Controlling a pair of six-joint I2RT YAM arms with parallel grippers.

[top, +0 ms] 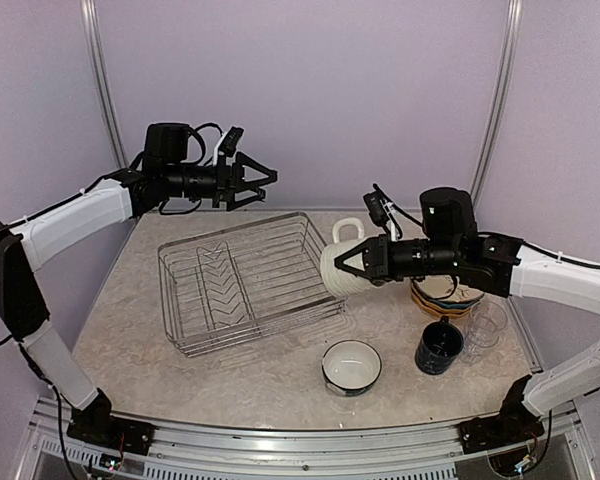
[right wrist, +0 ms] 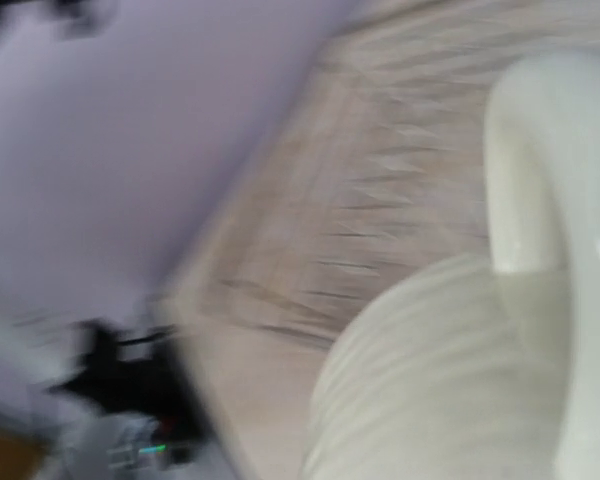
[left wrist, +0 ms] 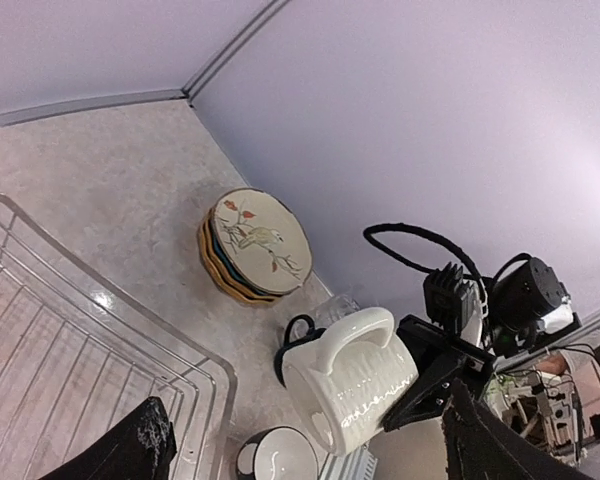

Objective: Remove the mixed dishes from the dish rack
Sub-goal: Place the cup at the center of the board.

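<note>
The cream mug (top: pixel 338 262) hangs in the air to the right of the dish rack (top: pixel 245 280), lying on its side with the handle up. My right gripper (top: pixel 348 266) is shut on its rim; in the left wrist view one black finger (left wrist: pixel 430 385) clamps the cream mug (left wrist: pixel 350 385). The right wrist view is blurred and partly filled by the cream mug (right wrist: pixel 460 370). My left gripper (top: pixel 256 183) hovers open and empty above the rack's far edge. The wire rack holds no dishes.
On the table right of the rack lie a stack of plates (top: pixel 445 293) topped by the bird-pattern plate (left wrist: pixel 258 240), a clear glass (top: pixel 487 322), the navy mug (top: pixel 439 347) and the black-and-white bowl (top: pixel 351 365). Lilac walls enclose the table.
</note>
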